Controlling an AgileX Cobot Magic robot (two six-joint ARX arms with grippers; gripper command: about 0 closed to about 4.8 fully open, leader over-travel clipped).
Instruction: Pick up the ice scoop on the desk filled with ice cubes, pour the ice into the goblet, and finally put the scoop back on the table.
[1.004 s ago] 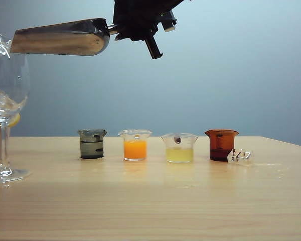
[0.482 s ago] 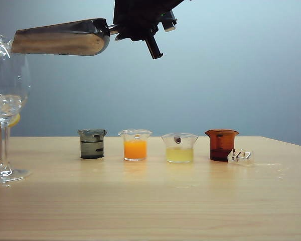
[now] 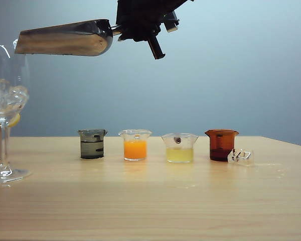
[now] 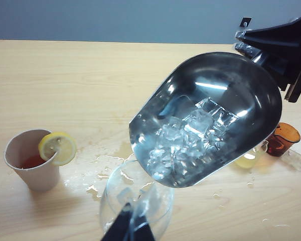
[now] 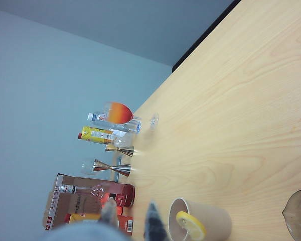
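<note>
Pouring under way: more ice cubes [image 3: 10, 98] in goblet [image 3: 5, 108] at far left than moment ago; ice scoop [image 3: 65, 37] above rim, shifted slightly right, part full; my right gripper [image 3: 140, 22] clamped on handle; left gripper [image 4: 130, 230] by goblet, grip unclear

- I see a plain pale blue-grey wall [image 3: 231, 75] behind the work surface, lit evenly, brighter toward its upper right.
- In my right wrist feed, a dark strip [image 5: 203, 37] runs along the far edge of the wooden top where it meets the wall.
- Against that wall I see bottles, cartons [image 5: 98, 134] and a red box [image 5: 85, 198] clustered together.
</note>
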